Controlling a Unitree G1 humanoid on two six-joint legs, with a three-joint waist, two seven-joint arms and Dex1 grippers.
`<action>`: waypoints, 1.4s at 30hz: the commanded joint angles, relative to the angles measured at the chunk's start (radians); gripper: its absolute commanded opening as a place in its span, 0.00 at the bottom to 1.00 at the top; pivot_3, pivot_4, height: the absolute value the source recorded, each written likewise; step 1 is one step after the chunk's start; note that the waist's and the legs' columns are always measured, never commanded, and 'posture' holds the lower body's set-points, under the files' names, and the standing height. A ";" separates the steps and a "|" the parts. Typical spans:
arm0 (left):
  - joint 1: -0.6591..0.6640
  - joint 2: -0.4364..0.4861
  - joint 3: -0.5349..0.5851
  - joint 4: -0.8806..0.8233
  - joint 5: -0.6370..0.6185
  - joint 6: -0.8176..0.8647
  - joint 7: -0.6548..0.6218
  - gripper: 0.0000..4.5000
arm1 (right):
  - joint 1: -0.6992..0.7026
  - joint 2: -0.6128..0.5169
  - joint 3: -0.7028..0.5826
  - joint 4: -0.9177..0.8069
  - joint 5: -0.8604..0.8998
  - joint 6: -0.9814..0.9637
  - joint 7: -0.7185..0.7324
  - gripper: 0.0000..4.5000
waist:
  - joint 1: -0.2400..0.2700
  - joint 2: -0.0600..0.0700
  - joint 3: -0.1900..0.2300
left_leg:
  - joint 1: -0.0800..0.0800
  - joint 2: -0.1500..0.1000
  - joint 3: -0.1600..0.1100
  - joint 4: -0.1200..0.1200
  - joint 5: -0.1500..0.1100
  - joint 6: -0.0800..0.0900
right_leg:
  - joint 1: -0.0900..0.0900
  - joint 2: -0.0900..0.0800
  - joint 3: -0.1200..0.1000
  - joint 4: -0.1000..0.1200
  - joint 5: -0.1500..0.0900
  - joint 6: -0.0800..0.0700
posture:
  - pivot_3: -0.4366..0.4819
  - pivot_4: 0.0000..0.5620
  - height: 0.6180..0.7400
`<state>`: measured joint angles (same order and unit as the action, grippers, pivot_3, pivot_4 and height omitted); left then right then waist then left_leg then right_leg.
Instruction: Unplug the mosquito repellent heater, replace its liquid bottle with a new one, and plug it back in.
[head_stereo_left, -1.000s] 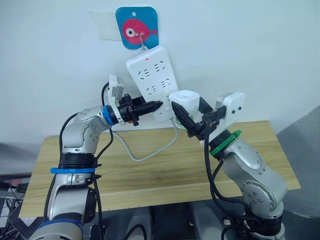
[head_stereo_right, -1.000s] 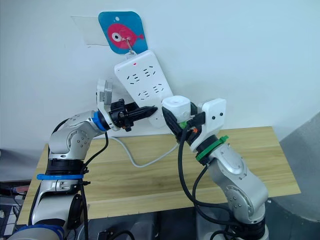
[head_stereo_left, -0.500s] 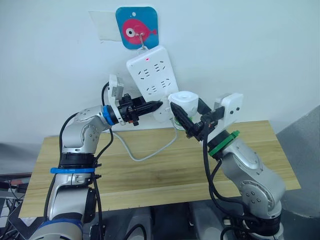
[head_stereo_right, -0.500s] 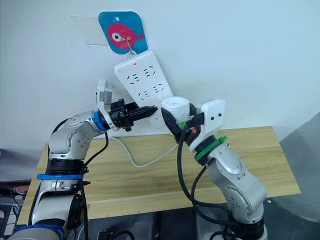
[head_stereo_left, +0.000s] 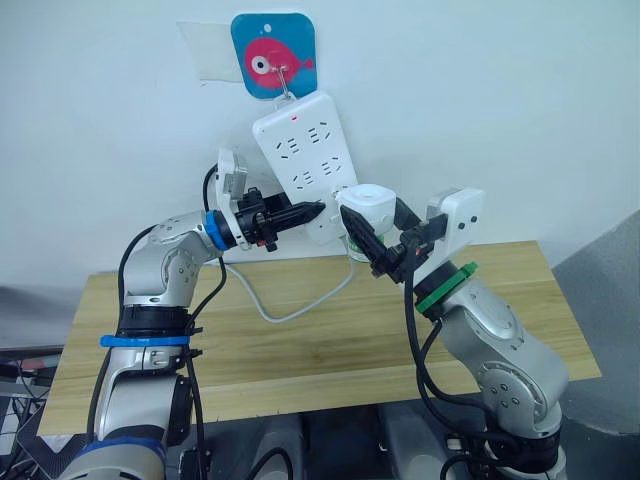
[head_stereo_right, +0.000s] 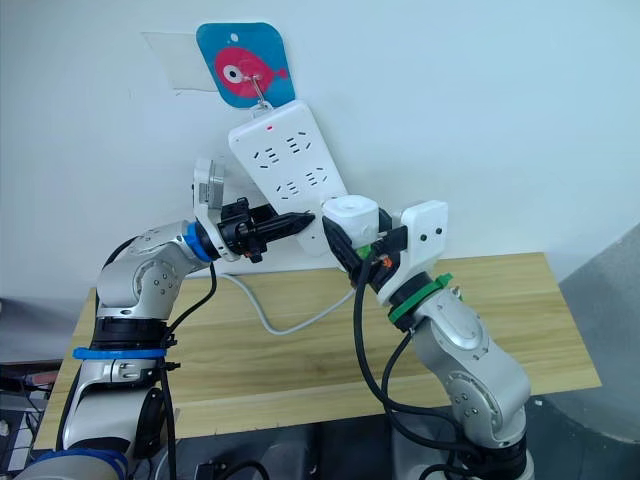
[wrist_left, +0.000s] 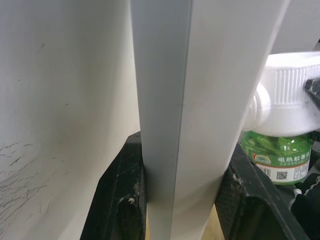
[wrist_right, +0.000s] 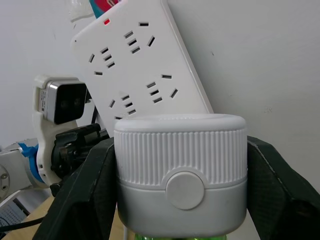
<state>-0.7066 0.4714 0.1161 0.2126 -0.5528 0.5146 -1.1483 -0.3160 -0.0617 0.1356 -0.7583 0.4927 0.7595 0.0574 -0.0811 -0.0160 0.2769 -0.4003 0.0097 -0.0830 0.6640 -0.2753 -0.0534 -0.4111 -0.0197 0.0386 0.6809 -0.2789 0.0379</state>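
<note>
Right pincer (wrist_right: 180, 200) grips the mosquito repellent heater (wrist_right: 180, 172) between its fingers.

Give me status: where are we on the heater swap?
Looks done: can't tell whether the bottle has been swapped. A green liquid bottle sits under the mosquito repellent heater.
In hand: right pincer grips the heater against the power strip, which the left pincer clamps by its edge.
Left: whether the heater is plugged in isn't visible; then release both.
</note>
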 joint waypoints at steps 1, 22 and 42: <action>-0.005 0.005 -0.020 0.011 0.003 0.010 -0.003 0.29 | -0.013 0.013 -0.012 -0.036 0.007 -0.029 -0.005 0.68 | 0.000 0.000 0.000 | 0.000 0.000 0.000 0.000 0.000 0.000 | 0.000 0.000 0.000 0.000 0.000 0.000 | 0.36 0.52 1.00; 0.004 -0.003 -0.023 -0.011 -0.007 0.020 0.003 0.29 | -0.006 0.051 0.034 -0.035 -0.049 -0.034 -0.072 0.68 | -0.001 0.000 0.000 | 0.000 0.000 0.000 0.000 0.000 0.000 | 0.000 0.000 0.000 0.000 0.000 0.000 | 0.35 0.49 1.00; 0.027 -0.057 0.038 -0.108 -0.095 0.160 0.141 0.29 | -0.008 0.129 0.210 0.210 -0.315 -0.258 -0.104 0.68 | -0.005 0.000 0.001 | 0.002 0.002 0.001 0.000 0.009 -0.004 | 0.000 0.003 0.001 0.001 0.003 0.004 | 0.38 0.54 1.00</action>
<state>-0.6760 0.4394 0.1518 0.1257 -0.5782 0.6258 -1.0123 -0.3031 0.0331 0.3290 -0.6152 0.2056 0.5368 -0.0425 -0.0861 -0.0158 0.2776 -0.3979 0.0113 -0.0821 0.6637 -0.2659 -0.0577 -0.4108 -0.0165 0.0398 0.6819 -0.2752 0.0421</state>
